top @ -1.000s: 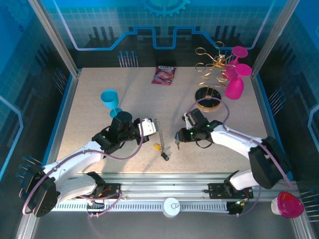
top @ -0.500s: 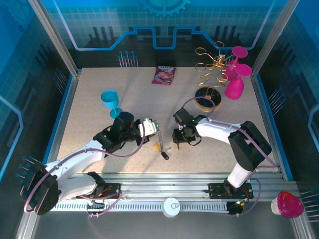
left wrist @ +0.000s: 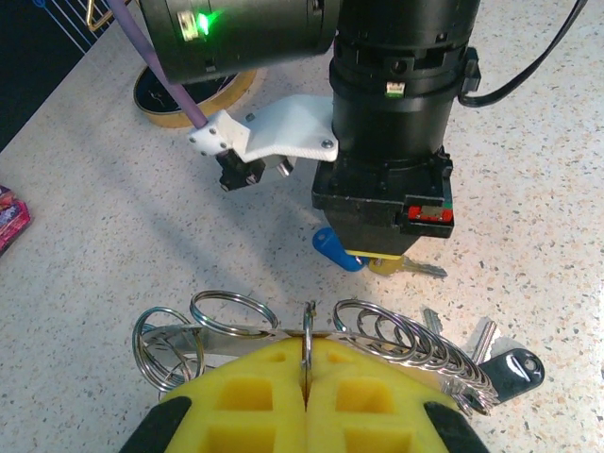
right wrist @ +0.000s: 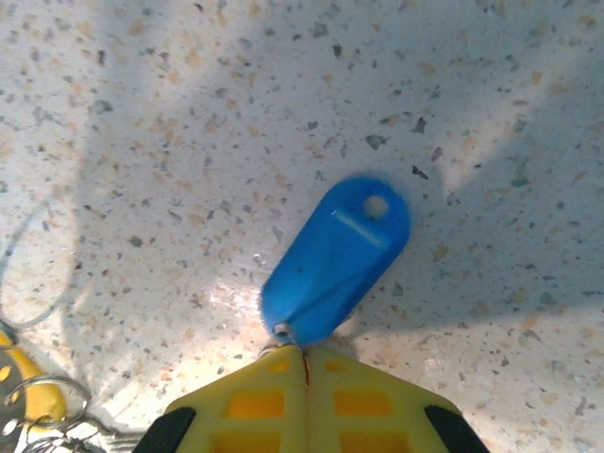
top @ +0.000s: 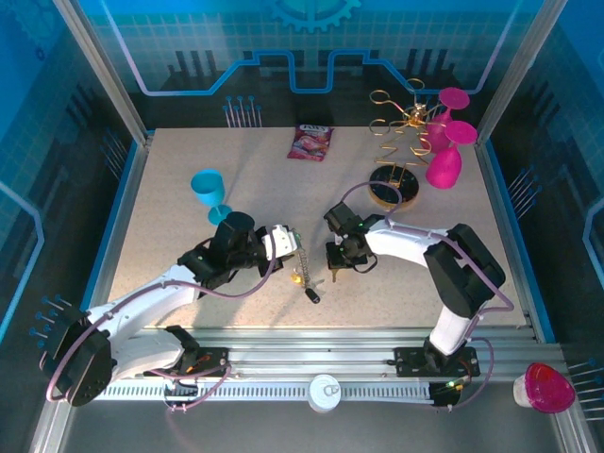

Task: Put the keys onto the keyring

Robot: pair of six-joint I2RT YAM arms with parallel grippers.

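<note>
From where I stand, the left gripper (left wrist: 307, 363) has its spongy yellow pads, moulded in a square waffle grid, pressed together on one thin steel loop of the keyring (left wrist: 396, 332). The keyring looks like a row of bright silvery wire rings, some coiled tight as a spring. A black key (left wrist: 517, 363) with a hole in its dark plastic head sits at the ring's right end beside two flat silver blades (touching the coils, as far as I can see).

The right gripper (right wrist: 304, 359) stands upright just beyond, tips down. Its matching yellow pads are closed flat against each other at the narrow end of the blue key (right wrist: 335, 260). That key's head is a smooth, rounded oblong of glossy blue plastic with a small round hole at its far end. A sliver of metal shows where it meets the pads, and I cannot tell whether they pinch it. The blue key lies on the table (right wrist: 142, 142), near the keyring but apart from it.

The table is a pale, speckled, stone-look surface. Further back are a teal goblet (top: 209, 186), magenta goblets (top: 444, 165) beside a gold wire rack (top: 396, 127) on a round black base, and a pink-red sachet (top: 310, 142) whose print is too small to read. A red and green sticker (left wrist: 427, 212) on the right gripper's black housing is unreadable too.
</note>
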